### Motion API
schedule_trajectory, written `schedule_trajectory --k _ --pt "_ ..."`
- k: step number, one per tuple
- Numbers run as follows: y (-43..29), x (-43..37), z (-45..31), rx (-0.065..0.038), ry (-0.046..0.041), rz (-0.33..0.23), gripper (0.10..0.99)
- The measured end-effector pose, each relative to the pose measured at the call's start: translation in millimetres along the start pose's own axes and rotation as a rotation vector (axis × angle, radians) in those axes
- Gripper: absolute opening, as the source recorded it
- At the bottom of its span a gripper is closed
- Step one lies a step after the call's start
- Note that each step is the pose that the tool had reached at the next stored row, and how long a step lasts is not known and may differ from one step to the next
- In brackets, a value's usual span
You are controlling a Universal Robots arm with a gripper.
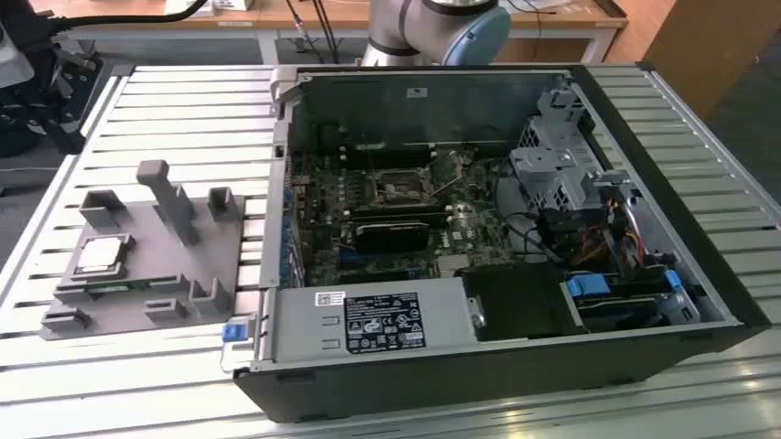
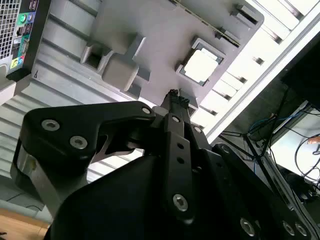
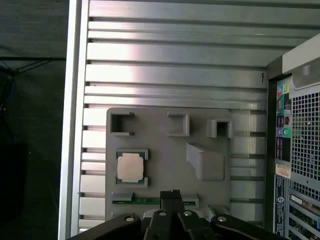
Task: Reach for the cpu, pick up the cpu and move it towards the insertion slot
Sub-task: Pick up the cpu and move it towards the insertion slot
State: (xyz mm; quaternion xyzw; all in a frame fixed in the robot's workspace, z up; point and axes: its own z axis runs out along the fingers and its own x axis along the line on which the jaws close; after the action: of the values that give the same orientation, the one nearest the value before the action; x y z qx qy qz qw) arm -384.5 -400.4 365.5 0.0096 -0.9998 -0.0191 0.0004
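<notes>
The pincer [image 3: 170, 194], tips together and empty, hangs over the tray [image 3: 165, 160] near the cpu [image 3: 131, 167]. I think it should open and centre squarely over it.

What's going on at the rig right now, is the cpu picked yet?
Not yet. The cpu lies in its square recess on the gray holder, which sits on the slatted table beside the open computer case. The arm's tool is shut and empty. It hangs high over the holder, to one side of the cpu and not touching it. The insertion slot is on the motherboard inside the case.
</notes>
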Motion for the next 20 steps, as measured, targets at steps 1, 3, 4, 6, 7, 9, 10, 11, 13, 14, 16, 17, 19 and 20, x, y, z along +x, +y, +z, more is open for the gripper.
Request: schedule_trajectory --k 1,3,4,6,7,9,10,11,13,14,16,17,19,20 --pt "0.0 0.0 0.0 0.0 0.0 0.0 0.106" --pt "0.0 0.0 0.0 0.0 0.0 0.0 0.106" --pt "0.0 0.0 0.0 0.0 0.0 0.0 0.106" --pt "0.0 0.0 0.0 0.0 0.0 0.0 0.106" --pt "0.0 0.0 0.0 0.0 0.0 0.0 0.106" --pt "0.0 0.1 -0.1 0.0 0.0001 0.0 0.106" --pt "0.0 0.5 -0.1 0.0 0.0003 0.0 0.106" --pt "0.0 1.2 0.0 0.0 0.0001 0.0 0.106" --pt "0.0 3.1 0.1 0.0 0.0 0.0 0.106" --pt "0.1 4.6 0.1 0.0 0.0 0.0 0.106" --pt "0.2 9.7 0.1 0.0 0.0001 0.0 0.106" --pt "0.2 13.0 0.2 0.0 0.0001 0.0 0.106" --pt "0.4 21.3 0.5 0.0 -0.0002 0.0 0.106" --pt "0.5 25.8 0.5 0.0 -0.0001 0.0 0.106"
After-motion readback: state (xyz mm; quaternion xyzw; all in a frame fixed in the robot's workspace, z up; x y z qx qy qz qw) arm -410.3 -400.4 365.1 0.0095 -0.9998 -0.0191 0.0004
